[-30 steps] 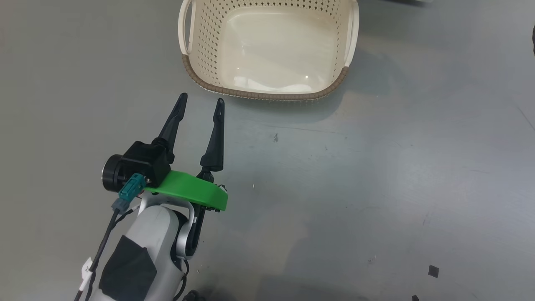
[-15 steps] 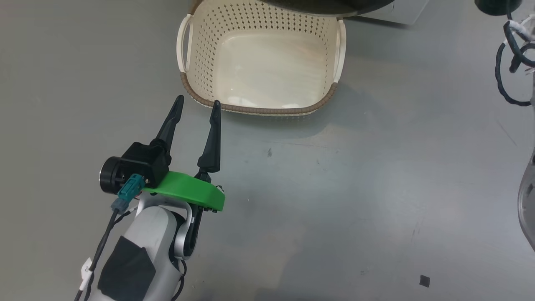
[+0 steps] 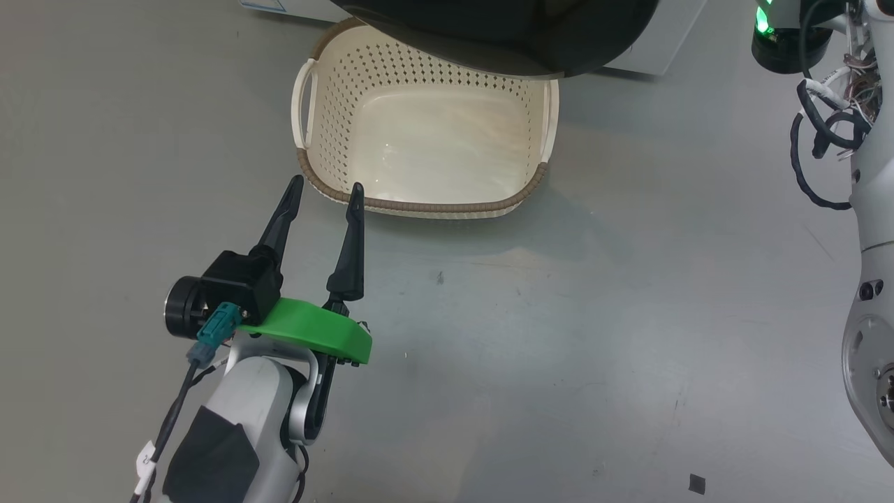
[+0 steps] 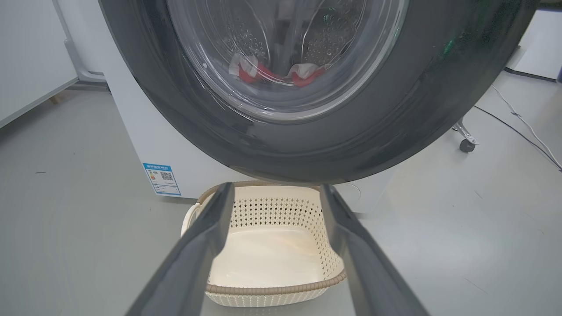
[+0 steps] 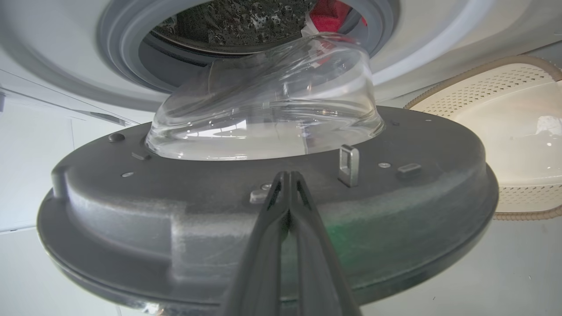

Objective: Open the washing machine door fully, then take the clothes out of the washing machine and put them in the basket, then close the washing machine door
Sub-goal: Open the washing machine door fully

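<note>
Two spread, empty fingers of your left gripper (image 3: 327,187) hover beside the basket (image 3: 419,206) in the head view. Left wrist view: red clothes (image 4: 272,72) lie behind the glass of the door (image 4: 307,149), likely soft and light; pinch a fold. Right wrist view: your right gripper (image 5: 287,175), fingers together and empty, points at the stiff door's inner face.

Grey floor (image 3: 559,349), small black scrap (image 3: 696,483), cable (image 4: 505,124), caster wheel (image 4: 466,145)

On my head view, the washing machine door (image 3: 503,35), cropped by the top edge, hides the far rim of the basket (image 3: 433,207); print on the blue label (image 4: 161,178) is too small to read.
</note>
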